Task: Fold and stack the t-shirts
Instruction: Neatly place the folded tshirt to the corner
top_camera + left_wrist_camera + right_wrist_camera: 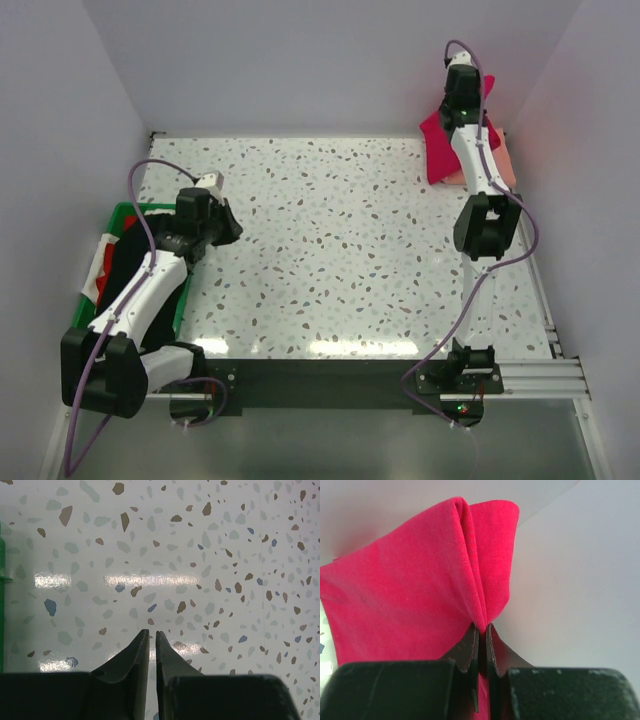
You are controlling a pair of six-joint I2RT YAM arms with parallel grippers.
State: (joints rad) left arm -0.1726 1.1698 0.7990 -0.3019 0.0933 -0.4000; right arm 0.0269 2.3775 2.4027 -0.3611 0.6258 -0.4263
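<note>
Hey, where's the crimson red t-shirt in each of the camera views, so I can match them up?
Top external: crimson t-shirt in the far right corner of the table.
Left wrist: not in view.
Right wrist: fills the left and centre, pinched by the right gripper.
Shared landmark: speckled table, filling the left wrist view, a sliver at the right wrist view's left edge.

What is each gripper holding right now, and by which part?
The right gripper pinches the crimson t-shirt by a bunched fold of cloth. The left gripper holds nothing, jaws closed over the table.
</note>
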